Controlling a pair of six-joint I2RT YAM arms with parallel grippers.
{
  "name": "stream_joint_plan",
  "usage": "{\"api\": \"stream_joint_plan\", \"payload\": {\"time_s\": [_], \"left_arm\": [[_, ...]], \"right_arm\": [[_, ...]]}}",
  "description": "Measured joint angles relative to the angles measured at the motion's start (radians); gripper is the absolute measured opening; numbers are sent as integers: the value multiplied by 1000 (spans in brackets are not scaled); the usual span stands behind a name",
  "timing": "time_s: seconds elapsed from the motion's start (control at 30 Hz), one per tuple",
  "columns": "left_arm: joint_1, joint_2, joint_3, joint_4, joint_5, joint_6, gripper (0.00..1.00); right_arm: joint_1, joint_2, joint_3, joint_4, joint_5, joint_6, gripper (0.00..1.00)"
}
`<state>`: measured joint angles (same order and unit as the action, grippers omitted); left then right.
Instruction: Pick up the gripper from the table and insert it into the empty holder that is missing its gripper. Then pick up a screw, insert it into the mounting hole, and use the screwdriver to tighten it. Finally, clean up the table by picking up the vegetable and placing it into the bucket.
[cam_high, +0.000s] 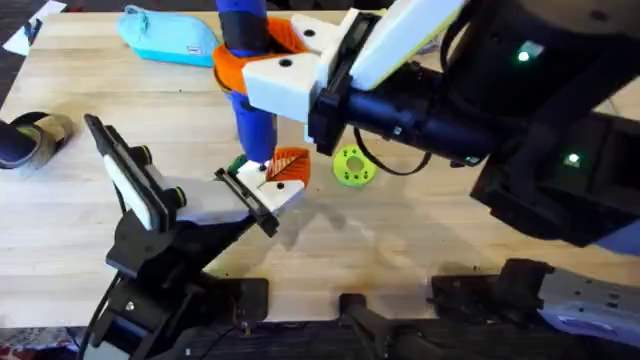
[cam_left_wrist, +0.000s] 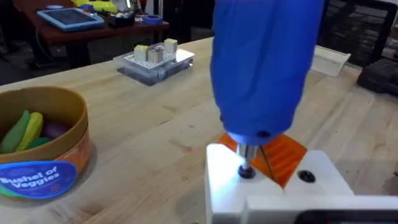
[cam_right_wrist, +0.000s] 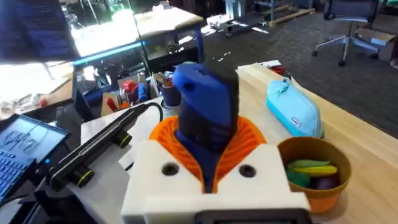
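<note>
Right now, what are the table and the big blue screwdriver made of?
The table looks like pale wood: grain lines and plank seams show, with a soft matte finish. The screwdriver body looks like smooth blue plastic, evenly coloured with a faint sheen. Its thin bit looks like metal, grey and shiny, though that is a guess.

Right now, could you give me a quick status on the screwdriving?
Right gripper clamped on screwdriver, upright. Bit in the gripper block's mounting hole. Vegetables in bucket. Nothing blocking.

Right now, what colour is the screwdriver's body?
Blue; the screwdriver shows best in the left wrist view.
</note>
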<state>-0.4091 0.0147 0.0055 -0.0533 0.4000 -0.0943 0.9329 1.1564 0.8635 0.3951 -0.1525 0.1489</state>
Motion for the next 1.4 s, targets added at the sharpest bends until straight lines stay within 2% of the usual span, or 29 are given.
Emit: {"api": "stream_joint_plan", "payload": {"time_s": [0.47,0.77,0.9,1.0,1.17,1.3,1.4], "left_arm": [[0,-1,0,0,0,-2,17],[0,-1,0,0,0,-3,17],[0,-1,0,0,0,-3,17],[0,-1,0,0,0,-3,17],[0,-1,0,0,0,-3,17],[0,-1,0,0,0,-3,17],[0,-1,0,0,0,-3,17]], "right_arm": [[-8,-3,0,22,-13,-3,48],[-118,-74,6,166,-8,0,44],[-177,-63,13,78,12,-27,43],[-246,-34,16,-66,83,-126,43],[-385,58,17,-279,263,-388,42],[-485,169,18,-376,333,-585,40],[-523,265,18,-399,359,-722,40]]}}
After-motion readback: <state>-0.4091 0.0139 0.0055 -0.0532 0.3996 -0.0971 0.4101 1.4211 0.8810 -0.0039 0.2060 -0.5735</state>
